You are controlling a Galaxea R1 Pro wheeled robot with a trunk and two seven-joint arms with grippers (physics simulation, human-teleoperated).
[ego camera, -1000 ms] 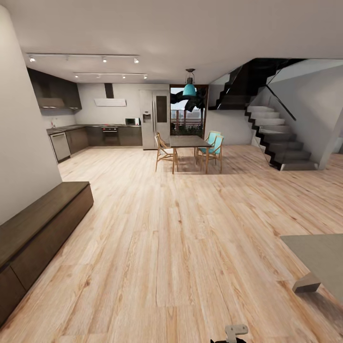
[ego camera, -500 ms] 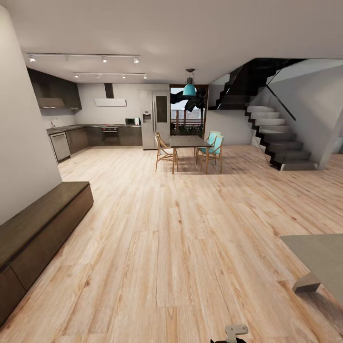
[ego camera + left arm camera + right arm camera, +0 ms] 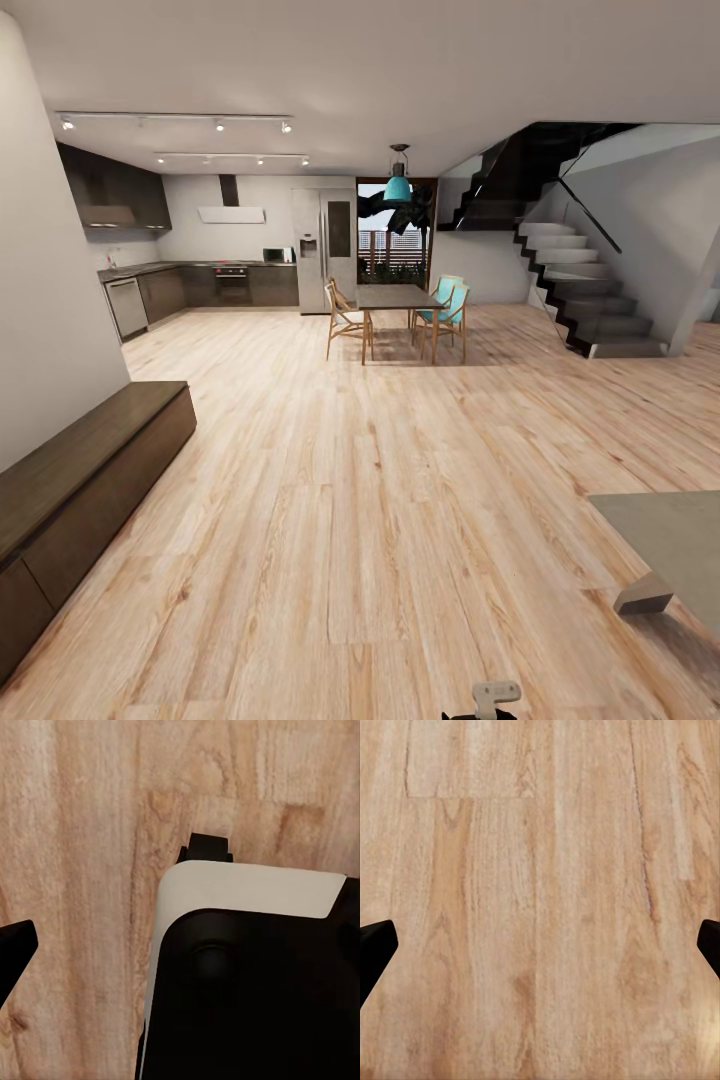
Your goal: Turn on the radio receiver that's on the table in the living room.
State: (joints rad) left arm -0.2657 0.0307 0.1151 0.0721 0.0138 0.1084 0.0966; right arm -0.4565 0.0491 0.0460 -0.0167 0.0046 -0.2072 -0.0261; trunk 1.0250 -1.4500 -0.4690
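Head view: wide light wood floor (image 3: 380,520) runs open from the robot to the far kitchen (image 3: 190,270). Low dark bench cabinet (image 3: 80,480) lines the left wall; its long edge angles toward the near left corner. Grey table (image 3: 670,545) corner pokes in at the right edge, one short leg visible beneath; top surface mostly out of frame, and the radio receiver cannot be seen on the part that shows. Mid-distance: dark dining table (image 3: 397,297) with wood and teal chairs, teal pendant lamp (image 3: 398,186) above. Staircase (image 3: 585,300) climbs along the right wall. Fridge (image 3: 325,250) stands beside the dining set, against the back wall.

A small pale part of the robot (image 3: 494,693) shows at the bottom edge.

Left wrist view: one dark fingertip at the frame's edge, a white-and-black robot body panel (image 3: 247,967) over floor planks; left gripper (image 3: 15,956) spread cannot be told.

Right wrist view: right gripper (image 3: 540,945) fingertips sit at opposite edges, spread wide, bare planks between.
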